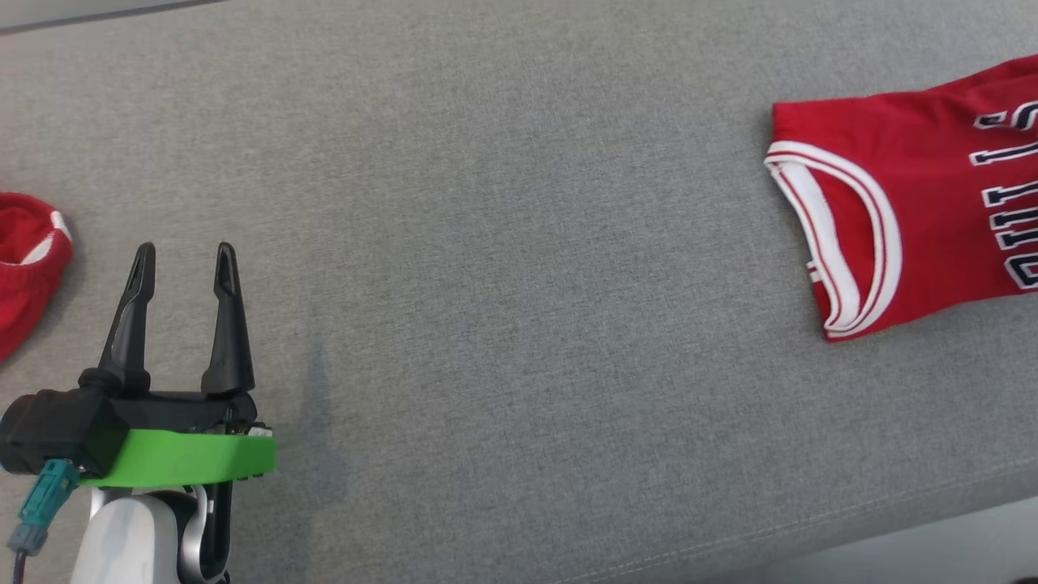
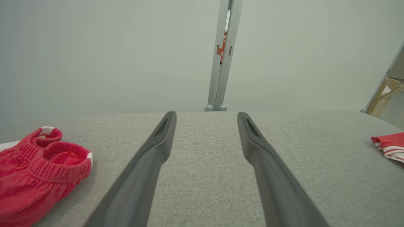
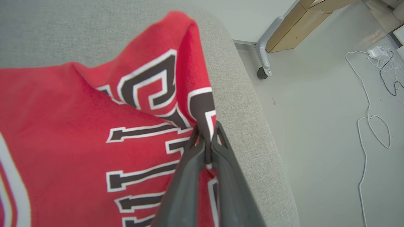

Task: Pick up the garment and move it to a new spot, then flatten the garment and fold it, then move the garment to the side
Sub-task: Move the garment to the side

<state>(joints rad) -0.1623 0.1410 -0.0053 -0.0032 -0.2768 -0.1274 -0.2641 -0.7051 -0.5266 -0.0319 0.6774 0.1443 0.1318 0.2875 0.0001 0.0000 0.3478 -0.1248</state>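
right wrist view: right gripper (image 3: 206, 138) pinched tight on a raised fold of the jersey (image 3: 63, 126) at the worktop (image 3: 246, 104) edge, likely to lift it; left gripper (image 1: 186, 272) hovers wide open, empty.

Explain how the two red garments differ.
The jersey lies mostly spread at the right, with dark lettering; the shorts sit bunched at the left, unlettered, with an elastic waistband. The right gripper pinches the jersey; the shorts lie untouched beside the open left gripper. Both are red with white trim.
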